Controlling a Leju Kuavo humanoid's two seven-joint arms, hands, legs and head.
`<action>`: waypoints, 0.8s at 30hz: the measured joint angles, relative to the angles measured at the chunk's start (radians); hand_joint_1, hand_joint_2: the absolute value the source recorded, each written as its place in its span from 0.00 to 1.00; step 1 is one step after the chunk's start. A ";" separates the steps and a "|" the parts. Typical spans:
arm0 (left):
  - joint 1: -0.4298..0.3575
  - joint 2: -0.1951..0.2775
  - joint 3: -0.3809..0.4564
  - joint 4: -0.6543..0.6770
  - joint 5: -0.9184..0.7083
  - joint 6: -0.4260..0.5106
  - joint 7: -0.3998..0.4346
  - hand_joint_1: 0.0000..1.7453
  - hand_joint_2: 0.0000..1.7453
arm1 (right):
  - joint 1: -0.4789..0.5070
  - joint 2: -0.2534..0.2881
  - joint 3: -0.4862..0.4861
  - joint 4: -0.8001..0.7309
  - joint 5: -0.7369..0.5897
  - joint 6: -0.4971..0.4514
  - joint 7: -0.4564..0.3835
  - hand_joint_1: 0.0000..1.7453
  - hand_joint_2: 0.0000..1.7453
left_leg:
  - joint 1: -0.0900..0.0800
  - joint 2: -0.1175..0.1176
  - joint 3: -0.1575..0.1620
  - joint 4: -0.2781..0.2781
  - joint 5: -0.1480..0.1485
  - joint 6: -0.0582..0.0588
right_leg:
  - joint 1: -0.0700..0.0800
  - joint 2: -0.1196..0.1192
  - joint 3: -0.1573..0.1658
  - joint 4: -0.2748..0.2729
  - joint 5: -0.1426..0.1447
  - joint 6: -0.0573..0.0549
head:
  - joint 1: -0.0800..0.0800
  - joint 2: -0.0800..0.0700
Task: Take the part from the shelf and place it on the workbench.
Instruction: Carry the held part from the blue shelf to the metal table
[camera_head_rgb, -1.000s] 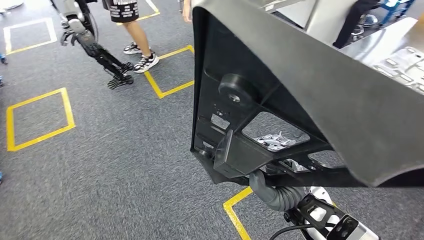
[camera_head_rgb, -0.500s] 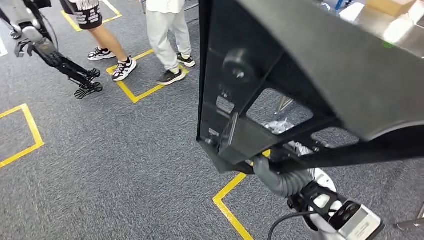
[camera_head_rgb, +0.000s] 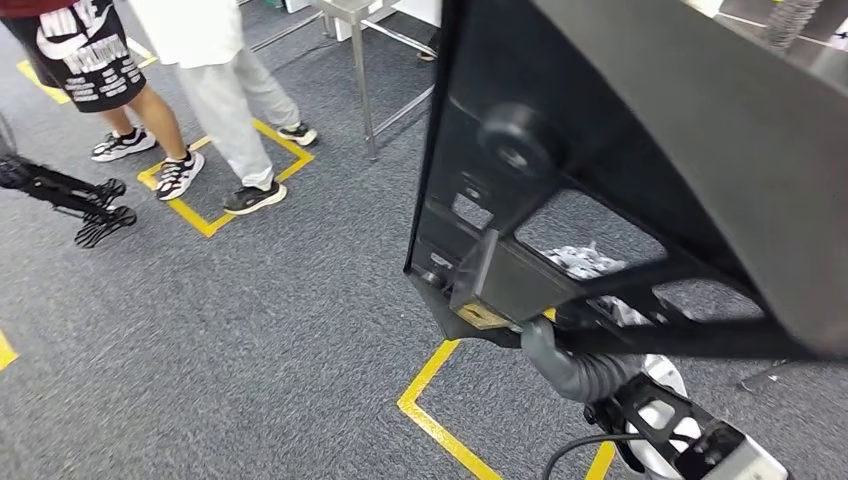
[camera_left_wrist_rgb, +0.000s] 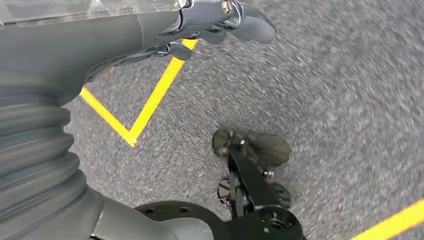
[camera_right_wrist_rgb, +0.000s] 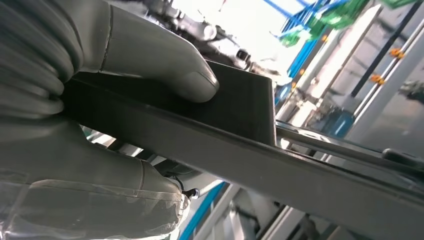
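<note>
Being carried at two o'clock above the carpet, the black part (camera_head_rgb: 640, 150) is being gripped by the right hand (camera_right_wrist_rgb: 100, 100); the left hand (camera_left_wrist_rgb: 220, 22) is hanging with loosely spread fingers, holding nothing. The part could be slipping if swung, or striking the metal table leg (camera_head_rgb: 362, 80).

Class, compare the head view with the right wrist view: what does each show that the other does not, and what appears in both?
Head view alone: grey carpet with yellow floor tape, two people's legs standing nearby, and a metal table leg.

Right wrist view alone: blurred blue and green racking behind.

Both: the large black part, a dark flat panel with a ridge, and the right hand gripping it.
</note>
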 joint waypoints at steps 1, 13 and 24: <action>0.001 -0.001 0.000 0.000 0.000 -0.001 0.002 0.00 1.00 | 0.012 -0.008 -0.006 -0.011 -0.007 -0.001 0.000 1.00 1.00 | 0.001 -0.018 0.012 -0.027 0.003 0.004 | -0.001 0.011 -0.005 0.003 0.000 0.006 | 0.000 0.000; -0.017 0.001 -0.003 0.000 0.001 -0.016 0.015 0.00 1.00 | -0.077 -0.035 -0.038 0.070 -0.047 0.025 0.015 1.00 1.00 | -0.009 0.119 0.019 -0.050 0.003 0.045 | -0.007 -0.100 -0.098 0.192 -0.064 0.046 | 0.011 0.000; -0.021 -0.002 -0.003 0.000 0.000 -0.012 0.018 0.00 1.00 | -0.184 0.029 -0.035 0.158 -0.057 0.054 0.038 1.00 1.00 | -0.011 0.073 -0.069 0.173 -0.123 -0.006 | -0.002 -0.087 0.004 -0.011 0.002 -0.011 | 0.001 0.000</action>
